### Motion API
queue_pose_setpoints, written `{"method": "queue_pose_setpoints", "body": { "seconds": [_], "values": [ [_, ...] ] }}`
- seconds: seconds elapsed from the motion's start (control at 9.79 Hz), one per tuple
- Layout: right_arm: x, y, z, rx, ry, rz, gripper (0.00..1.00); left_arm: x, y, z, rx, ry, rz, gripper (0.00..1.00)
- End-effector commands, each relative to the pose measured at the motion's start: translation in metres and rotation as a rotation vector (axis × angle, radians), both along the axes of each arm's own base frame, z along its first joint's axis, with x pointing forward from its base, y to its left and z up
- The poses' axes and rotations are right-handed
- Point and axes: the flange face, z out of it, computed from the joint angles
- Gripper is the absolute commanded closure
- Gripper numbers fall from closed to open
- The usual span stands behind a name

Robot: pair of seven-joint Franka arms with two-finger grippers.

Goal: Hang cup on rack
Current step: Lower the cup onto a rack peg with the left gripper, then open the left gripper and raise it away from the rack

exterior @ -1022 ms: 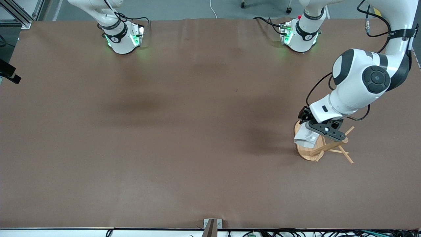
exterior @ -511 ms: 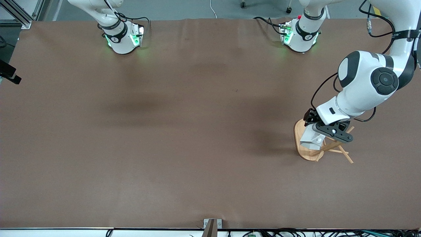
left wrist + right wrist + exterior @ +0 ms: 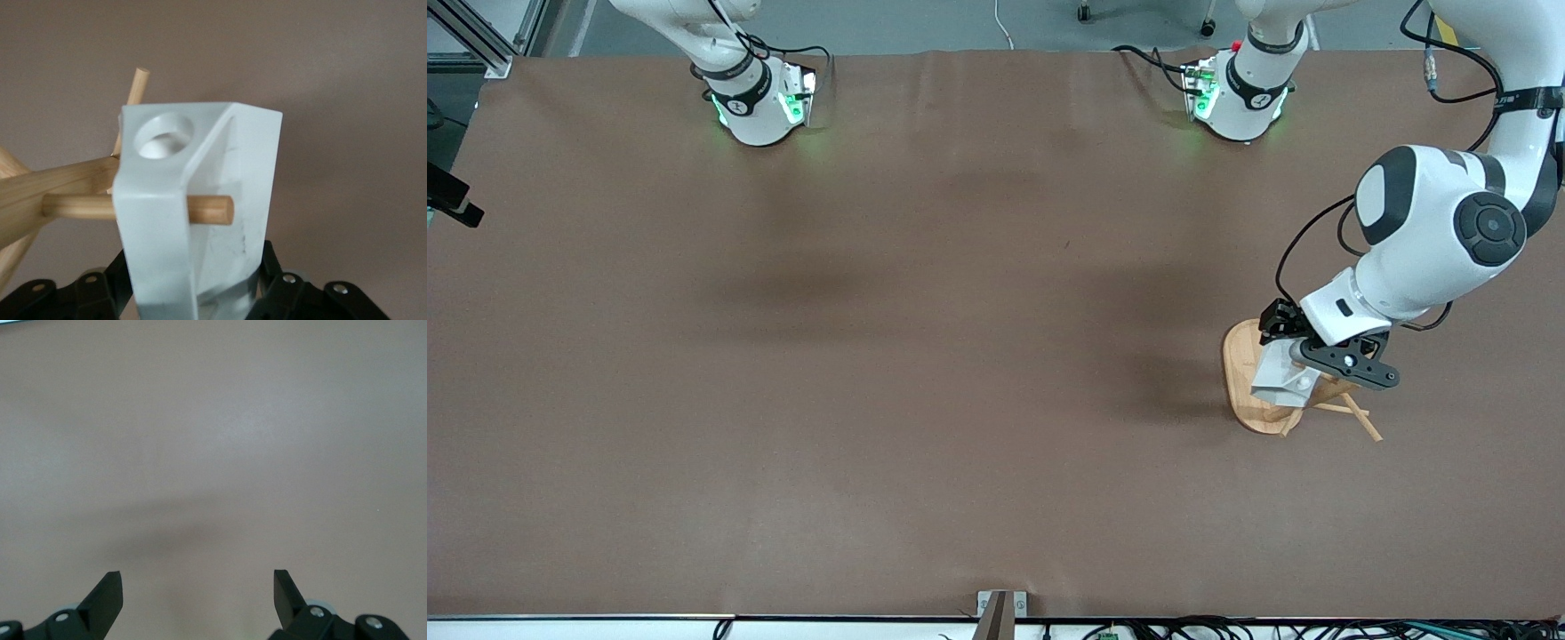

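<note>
The white faceted cup (image 3: 1280,380) is held in my left gripper (image 3: 1296,366), which is shut on it, over the oval base of the bamboo rack (image 3: 1238,369). In the left wrist view the cup (image 3: 233,167) fills the middle, its blocky handle with the round hole (image 3: 162,137) turned toward the camera. A peg (image 3: 212,210) from the rack's post (image 3: 47,190) crosses under the handle, its tip showing against the cup's body; the round hole holds nothing. My right gripper (image 3: 197,583) is open and empty over bare brown table, out of the front view.
The rack stands near the left arm's end of the table, with more thin pegs (image 3: 1360,420) sticking out on its side nearer the front camera. Both arm bases (image 3: 758,102) stand along the table's edge by the robots.
My left gripper has carried the cup sideways over the rack's base toward the post and pegs. The right arm has not moved.
</note>
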Motion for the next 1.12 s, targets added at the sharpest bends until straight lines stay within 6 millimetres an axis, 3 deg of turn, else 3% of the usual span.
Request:
{"method": "queue_pose_setpoints", "body": {
  "seconds": [0.0,0.31,0.51,0.72,1.02],
  "values": [
    [-0.001,-0.003,0.0,0.01,0.005,0.006,0.0,-0.001,0.0,-0.009,-0.016,0.002,0.013,0.0],
    [-0.001,-0.004,-0.003,0.011,0.009,0.006,0.0,-0.007,-0.003,0.062,0.015,-0.027,0.137,0.0],
    [-0.001,-0.004,-0.003,0.011,0.009,0.006,0.0,-0.024,-0.022,0.115,0.038,-0.027,0.291,0.0],
    [-0.001,-0.004,-0.003,0.012,0.009,0.005,0.0,-0.023,0.011,0.161,0.051,-0.028,0.34,0.0],
    [-0.001,-0.004,-0.002,0.012,0.007,0.006,0.0,-0.032,0.03,0.212,0.073,0.001,0.211,0.0]
  ]
}}
